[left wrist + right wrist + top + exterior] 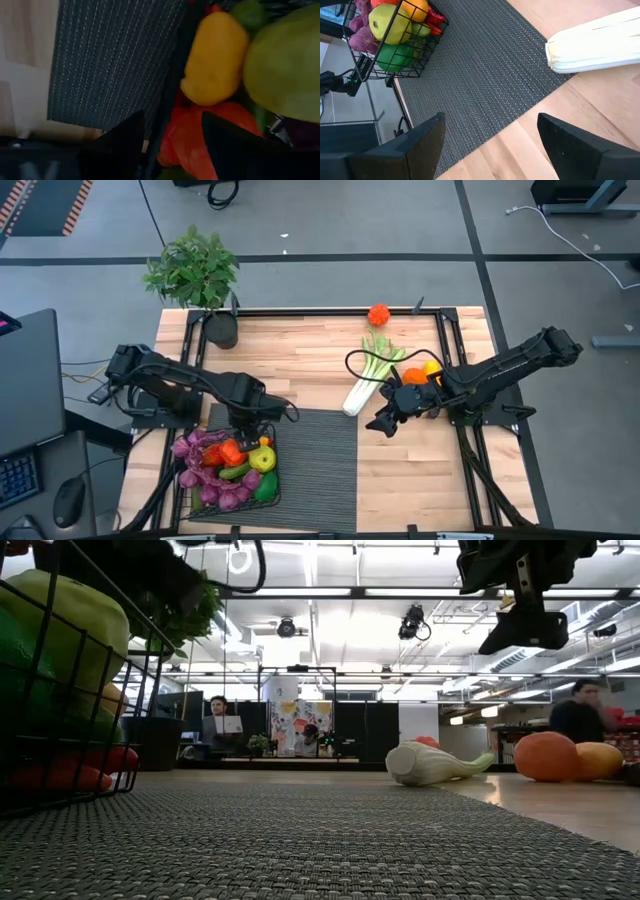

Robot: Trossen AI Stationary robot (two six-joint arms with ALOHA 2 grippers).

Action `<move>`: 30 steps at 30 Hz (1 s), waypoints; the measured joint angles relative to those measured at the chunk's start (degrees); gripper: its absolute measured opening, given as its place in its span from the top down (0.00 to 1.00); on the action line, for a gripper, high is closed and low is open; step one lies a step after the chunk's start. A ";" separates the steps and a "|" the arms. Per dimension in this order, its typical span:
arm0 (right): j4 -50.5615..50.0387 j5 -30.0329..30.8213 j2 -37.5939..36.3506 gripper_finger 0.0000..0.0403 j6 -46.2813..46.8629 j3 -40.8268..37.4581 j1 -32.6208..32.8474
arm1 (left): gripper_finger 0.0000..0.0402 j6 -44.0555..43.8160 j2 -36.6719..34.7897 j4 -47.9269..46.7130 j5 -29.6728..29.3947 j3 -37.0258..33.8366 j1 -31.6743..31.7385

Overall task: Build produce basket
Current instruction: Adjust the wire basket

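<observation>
Leek [372,377] is the nearest loose piece of produce to the right end effector [383,423], which hangs wide and empty above the bare wood of the counter [310,365], just off the right edge of the ribbed mat [318,465]. From those spread fingers the leek's pale cut end sits close, toward the far side of the counter and slightly toward the middle; its long axis runs diagonally away from there, white stalk near, green leaves far and to the right. The right wrist view shows the stalk [597,42] lying crosswise ahead of the fingers, so a grasp across the stalk looks to me like the next move, and the right arm is plainly the closer one for it. Just right of the leek, close by that arm's wrist, lie an orange [413,376] and a lemon [432,367], touching or nearly so. Farther back, near the far edge, sits a small orange-red piece [378,314], well apart from both arms. Across the mat, the basket [193,492] stands at its near-left corner, already heaped with purple onions, peppers and green fruit. The left end effector [256,438] is over the basket's far right corner, fingers partly apart astride the wire rim, gripping nothing that I can make out
</observation>
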 joint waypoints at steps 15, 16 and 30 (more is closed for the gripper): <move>-0.02 1.29 -0.02 0.21 0.00 0.00 0.00 | 0.95 5.33 -0.02 2.46 4.21 -5.63 0.56; -0.02 1.32 -0.02 0.21 0.00 0.00 0.00 | 0.97 5.49 -0.16 2.45 4.74 -5.46 0.85; -0.04 2.80 -0.04 0.21 -0.26 0.00 0.00 | 0.99 12.37 0.07 -2.03 3.43 3.03 3.45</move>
